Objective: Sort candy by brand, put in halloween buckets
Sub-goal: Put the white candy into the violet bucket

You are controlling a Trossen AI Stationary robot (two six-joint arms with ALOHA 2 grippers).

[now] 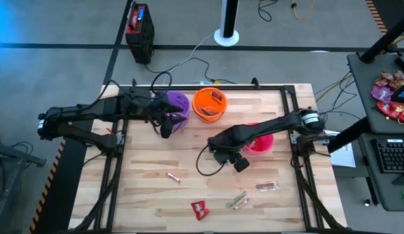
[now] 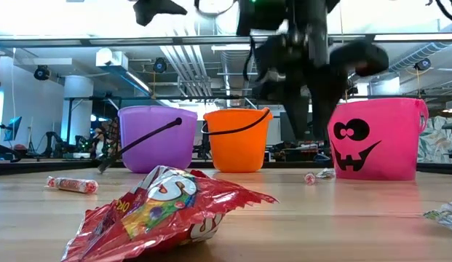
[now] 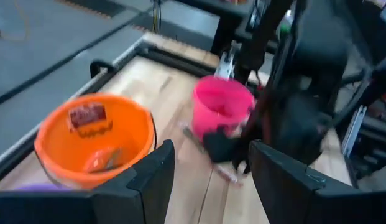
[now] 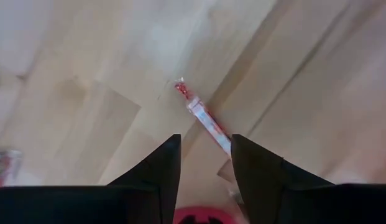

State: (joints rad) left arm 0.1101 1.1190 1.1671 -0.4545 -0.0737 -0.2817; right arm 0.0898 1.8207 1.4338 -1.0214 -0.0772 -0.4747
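1. Loose candy lies on the near half of the wooden table point(image 1: 156, 201): a red square packet point(image 1: 200, 209) closest to the front edge, a pinkish stick point(image 1: 173, 176) to its left and farther in, a pale wrapped piece point(image 1: 237, 201) to its right, and a small dark bar point(image 1: 267, 187) beyond that.
2. Three buckets stand toward the far side. The purple bucket point(image 1: 175, 107) is on the left, the orange bucket point(image 1: 209, 104) is just beside it, and the pink bucket point(image 1: 259, 142) stands apart to the right, nearer the table's middle.
3. The orange bucket already holds wrapped pieces, seen through the left wrist camera; the contents of the other two cannot be read.
4. The right gripper point(image 4: 205, 158) hangs above the bare table just in front of the pink bucket. Its fingers are parted and hold nothing; one pinkish stick lies on the wood below them.
5. The left gripper point(image 3: 208, 168) is at the purple bucket, fingers partly open and empty.
6. Off the table, a black and red box-shaped device point(image 1: 139, 29) sits on the floor behind, and a heap of red and pink bags point(image 1: 390, 94) rests on a side desk by a keyboard point(image 1: 389, 156).
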